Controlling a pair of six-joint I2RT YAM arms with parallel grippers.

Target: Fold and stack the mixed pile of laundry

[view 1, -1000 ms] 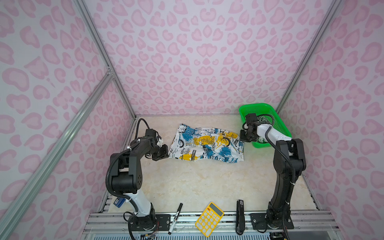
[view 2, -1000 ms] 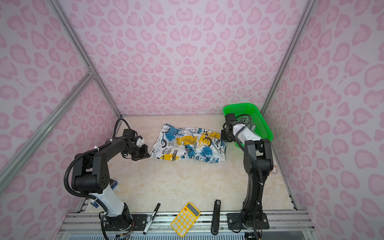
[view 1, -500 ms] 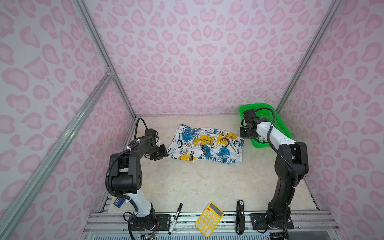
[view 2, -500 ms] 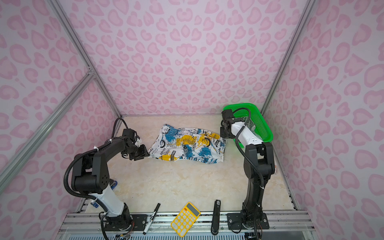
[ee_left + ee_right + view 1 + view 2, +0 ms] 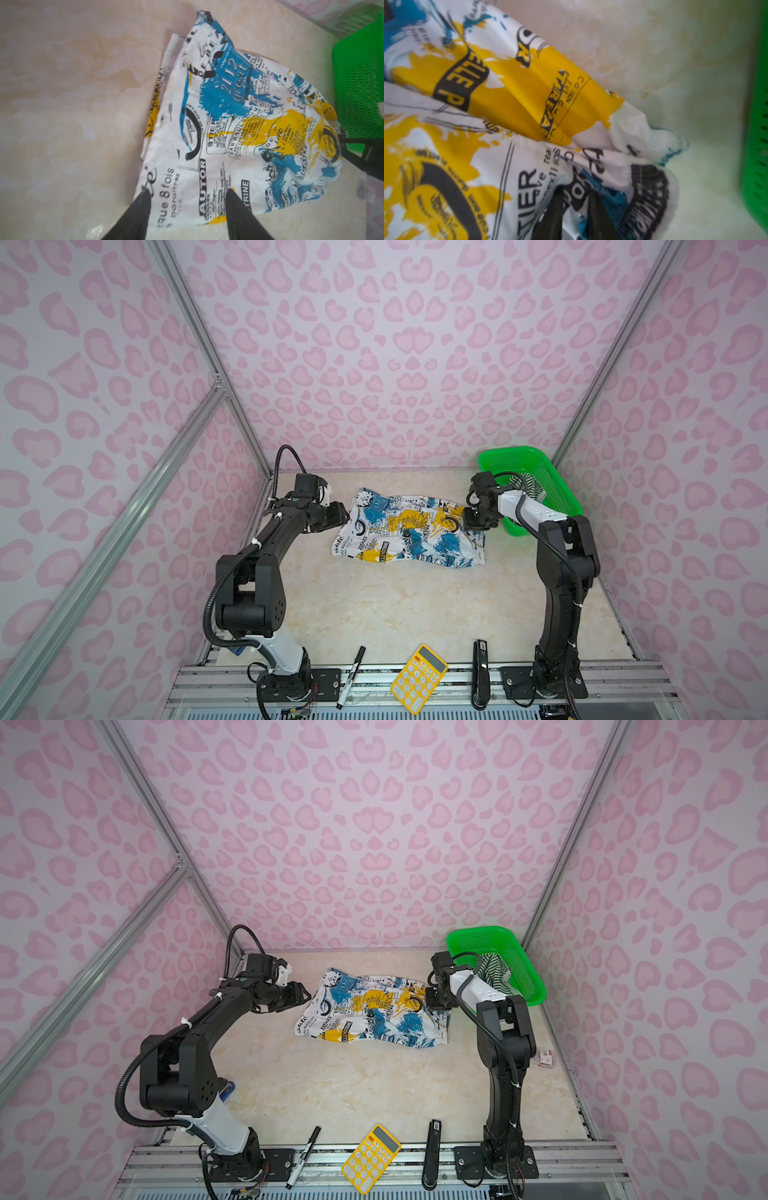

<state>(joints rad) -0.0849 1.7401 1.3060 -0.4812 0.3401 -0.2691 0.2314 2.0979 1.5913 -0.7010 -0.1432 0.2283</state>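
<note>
1. The printed garment [image 5: 409, 533] is white cloth splashed with blue and yellow patches and black lettering. It lies spread but wrinkled on the far middle of the table [image 5: 395, 605], between the two arms.
2. Its end nearest the basket is bunched and puckered. The opposite end lies flatter, and the left wrist view shows a folded strip along one edge.
3. The striped garment [image 5: 524, 483] has thin dark green and white lines and sits crumpled inside the green basket [image 5: 559, 497] in the far right corner.
4. The left gripper [image 5: 187, 193] has its fingers apart over the printed garment's left edge and holds nothing.
5. The right gripper [image 5: 575, 195] is pinched on a fold of the printed garment at its right end, just beside the basket.
6. The table is pale cream with marble-like veining. A marker [image 5: 351, 676], a yellow calculator [image 5: 419, 678] and a slim black tool [image 5: 481, 672] lie at its near edge.
7. The walls [image 5: 395, 344] are pale panels with pink blotches, joined by metal rails [image 5: 178, 472].
</note>
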